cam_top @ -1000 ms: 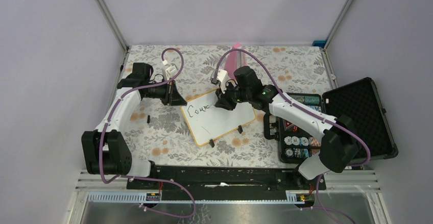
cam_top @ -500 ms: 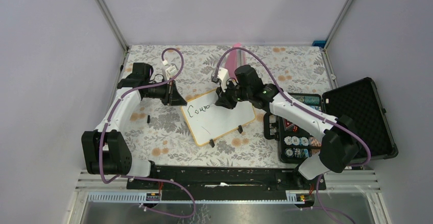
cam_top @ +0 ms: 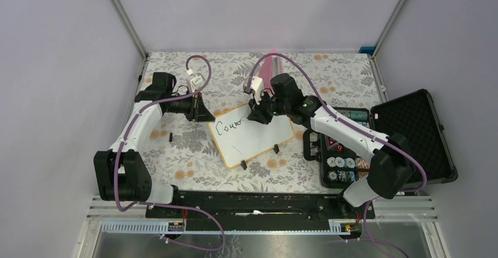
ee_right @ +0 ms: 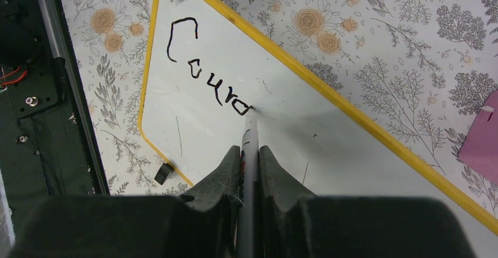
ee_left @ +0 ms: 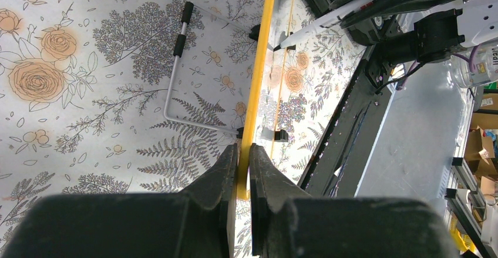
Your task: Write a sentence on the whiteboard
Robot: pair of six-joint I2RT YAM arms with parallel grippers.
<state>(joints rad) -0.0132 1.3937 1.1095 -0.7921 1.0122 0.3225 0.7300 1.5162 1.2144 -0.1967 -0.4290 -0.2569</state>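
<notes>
The whiteboard [cam_top: 258, 141] lies tilted on the floral table, its yellow rim [ee_left: 261, 76] seen edge-on in the left wrist view. My left gripper [cam_top: 207, 116] [ee_left: 244, 149] is shut on the rim at the board's left corner. My right gripper [cam_top: 256, 117] [ee_right: 251, 149] is shut on a grey marker [ee_right: 249, 134] whose tip touches the board [ee_right: 329, 152]. The sentence [ee_right: 205, 76] [cam_top: 229, 127] reads about "Coura" in black, and the tip rests at the end of its last letter. The marker [ee_left: 329, 18] also shows from the left wrist.
An open black case [cam_top: 411, 134] with poker chips stands to the right of the board. A pink object [cam_top: 271, 64] [ee_right: 481, 134] lies behind it. A small black piece [cam_top: 170, 136] sits left of the board. Two black feet [cam_top: 244, 165] stick out at its near edge.
My right gripper has shifted slightly up and to the back with the marker, and the last letter has gained a stroke. The left gripper and the board have stayed put.
</notes>
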